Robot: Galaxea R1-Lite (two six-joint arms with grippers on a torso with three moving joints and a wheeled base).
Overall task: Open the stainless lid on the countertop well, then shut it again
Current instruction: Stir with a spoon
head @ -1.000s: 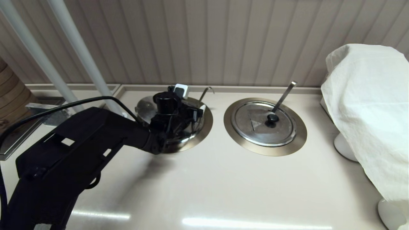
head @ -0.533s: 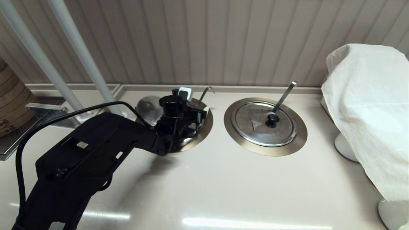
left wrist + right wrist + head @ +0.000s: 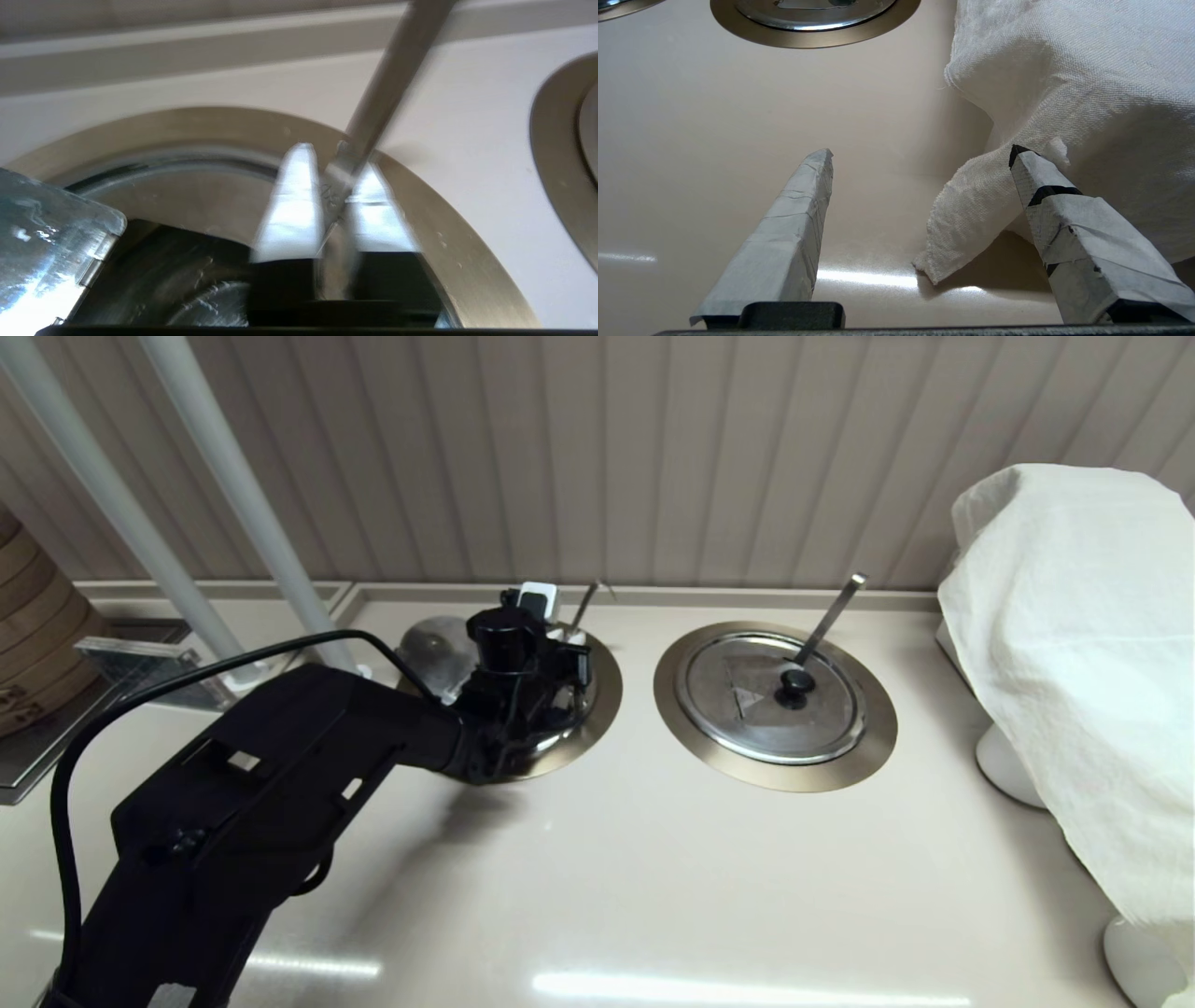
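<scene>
Head view: left gripper sat over the countertop well, far left of counter; the stainless lid was folded up, so open done, close left.

Left wrist: fingers pinched the ladle handle; dark bowl exposed.

Right wrist: right gripper spread, parked by white cloth.

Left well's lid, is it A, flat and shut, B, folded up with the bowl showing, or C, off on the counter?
B: the lid stands folded up at its hinge, the well's dark bowl showing under the left hand; the right hand idles by the cloth.
</scene>
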